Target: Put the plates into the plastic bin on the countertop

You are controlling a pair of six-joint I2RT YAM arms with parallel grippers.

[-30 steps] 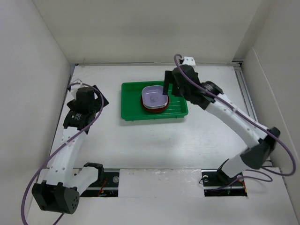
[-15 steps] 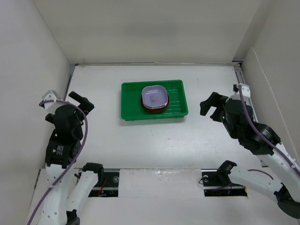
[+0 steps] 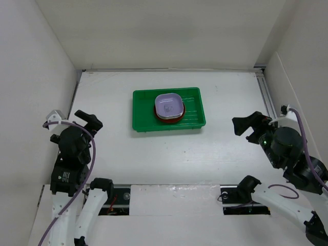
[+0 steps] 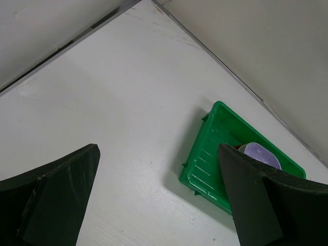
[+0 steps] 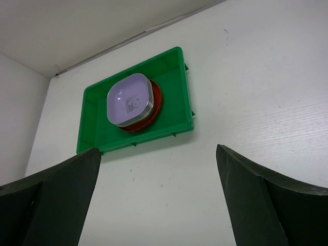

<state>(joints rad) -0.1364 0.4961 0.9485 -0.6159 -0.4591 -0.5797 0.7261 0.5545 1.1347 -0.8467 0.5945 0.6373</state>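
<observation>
Top external: plastic bin [image 3: 143, 110] stands apart from walls [image 3: 164, 36].

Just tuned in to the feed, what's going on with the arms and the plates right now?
Nothing is being handled at the moment. The left gripper and the right gripper are both open and empty, each off to its own side of the countertop, well apart from the green bin. The plates sit stacked inside the bin, with a lavender dish on top and a reddish-brown plate at the bottom. No plate shows outside the bin, so the job looks done.
</observation>
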